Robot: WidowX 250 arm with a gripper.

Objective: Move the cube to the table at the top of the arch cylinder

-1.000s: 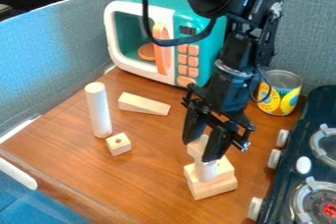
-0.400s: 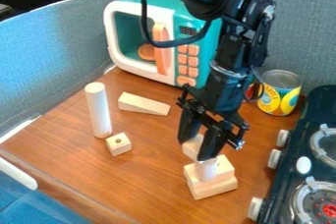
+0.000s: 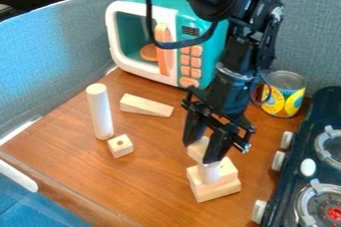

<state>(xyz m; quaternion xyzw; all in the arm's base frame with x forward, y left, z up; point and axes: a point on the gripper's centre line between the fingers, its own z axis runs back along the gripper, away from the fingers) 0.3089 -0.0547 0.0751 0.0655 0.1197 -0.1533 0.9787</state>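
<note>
Since the earlier frame, the end effector (image 3: 200, 152) has held almost still, grasping the cube (image 3: 197, 149) just beside the top of the white peg (image 3: 209, 172). This peg stands on a stepped wooden base (image 3: 216, 190), at 5 o'clock. Farther are the holed block (image 3: 120, 146), at 9, and the toy microwave (image 3: 200, 11), at 12.
</note>
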